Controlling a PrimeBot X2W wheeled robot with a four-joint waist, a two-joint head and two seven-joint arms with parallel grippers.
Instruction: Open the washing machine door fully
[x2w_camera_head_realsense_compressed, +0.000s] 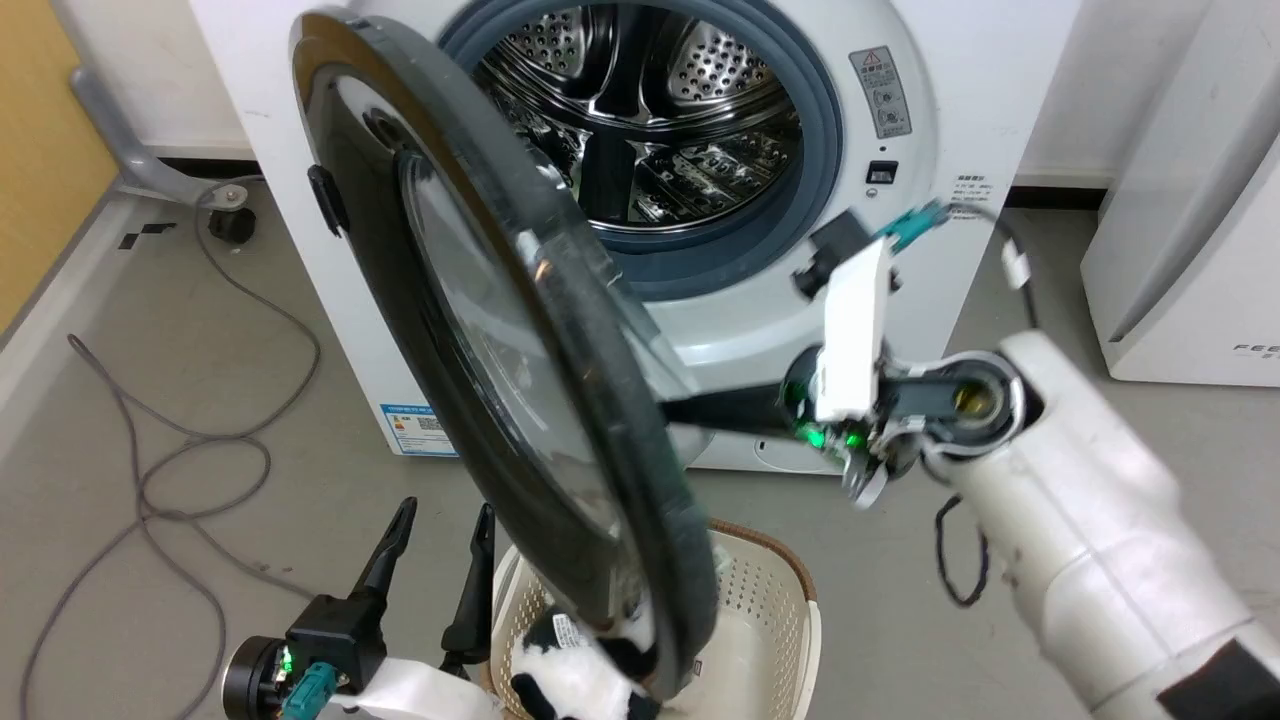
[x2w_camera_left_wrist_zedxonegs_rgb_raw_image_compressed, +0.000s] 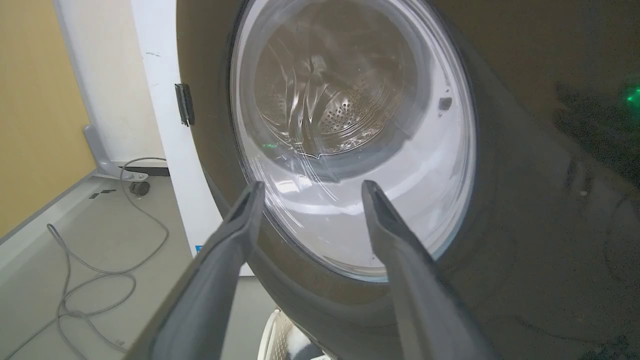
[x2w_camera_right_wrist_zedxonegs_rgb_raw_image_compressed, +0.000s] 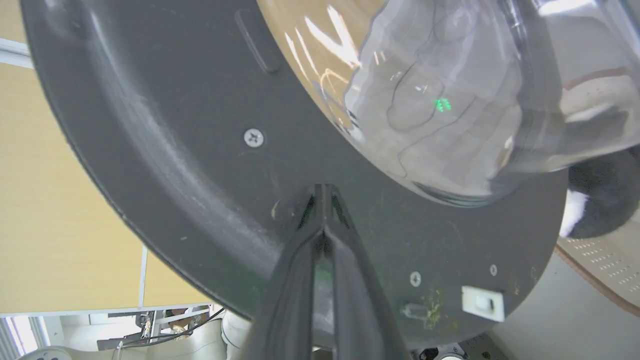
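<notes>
While the washing machine door stands half-open, the right gripper, pinched shut, touches its inner face: push left. The left gripper hangs outside, spread wide.

Round glossy black glass-bowled door stood before drum opening of boxy white washer, hinged left, cream perforated plastic basket lay beneath its lower rim, left gripper left of basket, right gripper against door's inner face.

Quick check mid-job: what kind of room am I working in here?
Probably a laundry corner in a lab or test room: a front-loading washing machine, a laundry basket before it, and loose cables on a bare grey floor.
</notes>
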